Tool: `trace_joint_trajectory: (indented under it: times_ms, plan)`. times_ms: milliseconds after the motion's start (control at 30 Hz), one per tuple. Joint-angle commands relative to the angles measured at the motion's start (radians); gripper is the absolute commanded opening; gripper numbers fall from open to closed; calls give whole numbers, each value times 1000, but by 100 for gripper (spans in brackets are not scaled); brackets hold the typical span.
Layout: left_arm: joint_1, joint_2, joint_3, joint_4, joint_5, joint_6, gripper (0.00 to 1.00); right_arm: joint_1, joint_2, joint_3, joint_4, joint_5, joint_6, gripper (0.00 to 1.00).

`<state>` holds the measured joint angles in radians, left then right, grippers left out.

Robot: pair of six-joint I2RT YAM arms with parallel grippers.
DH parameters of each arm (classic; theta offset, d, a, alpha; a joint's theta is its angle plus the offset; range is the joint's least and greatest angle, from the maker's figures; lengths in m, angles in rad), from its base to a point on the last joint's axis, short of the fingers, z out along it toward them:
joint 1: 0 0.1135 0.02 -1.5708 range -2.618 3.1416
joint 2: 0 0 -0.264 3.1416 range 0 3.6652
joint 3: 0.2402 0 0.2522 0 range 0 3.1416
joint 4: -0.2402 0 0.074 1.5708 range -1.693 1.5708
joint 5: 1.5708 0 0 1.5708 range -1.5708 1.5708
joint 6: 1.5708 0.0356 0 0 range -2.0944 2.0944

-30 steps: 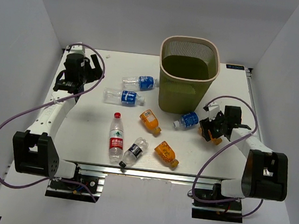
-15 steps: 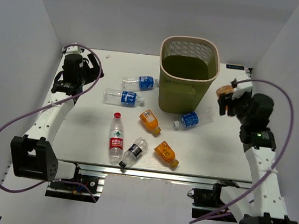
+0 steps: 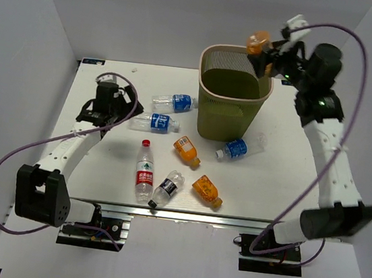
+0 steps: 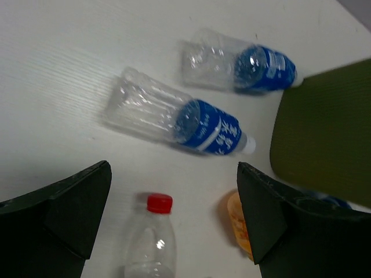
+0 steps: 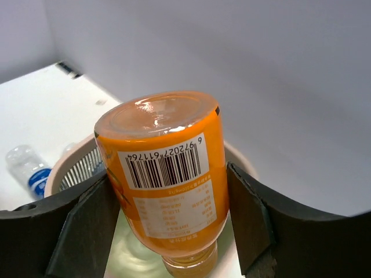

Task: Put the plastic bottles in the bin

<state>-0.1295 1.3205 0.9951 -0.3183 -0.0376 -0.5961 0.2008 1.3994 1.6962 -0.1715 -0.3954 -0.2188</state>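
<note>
My right gripper (image 3: 267, 55) is shut on a stubby orange bottle (image 3: 257, 42), held upside down above the right rim of the olive mesh bin (image 3: 232, 111). In the right wrist view this orange bottle (image 5: 168, 174) sits between both pads, over the bin's rim (image 5: 65, 167). On the table lie three blue-labelled bottles (image 3: 175, 101) (image 3: 154, 121) (image 3: 236, 148), two orange ones (image 3: 187, 150) (image 3: 207, 190), a red-labelled bottle (image 3: 145, 169) and a dark-labelled bottle (image 3: 166, 189). My left gripper (image 3: 121, 104) hangs open just left of the blue-labelled bottles, holding nothing.
The left wrist view shows two blue-labelled bottles (image 4: 194, 121) (image 4: 252, 65), the red-capped bottle (image 4: 152, 237), part of an orange bottle (image 4: 239, 223) and the bin's wall (image 4: 324, 139). White walls enclose the table on three sides.
My right arm has carried the orange bottle up from the table right of the bin to above its rim. My left arm has moved nearer and rightward, toward the blue-labelled bottles.
</note>
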Motion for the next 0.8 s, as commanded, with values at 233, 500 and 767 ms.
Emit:
trace_joint_trajectory:
  times_ms: [233, 500, 767]
  plan:
    - [-165, -93, -153, -189, 16, -80, 98, 54, 179, 68, -17, 108, 98, 89]
    - [-237, -81, -305, -188, 200, -126, 98, 32, 161, 112, -52, 237, 206, 89]
    - [-291, -47, -319, -234, 107, -110, 98, -211, -54, -237, 134, 176, 469, 89]
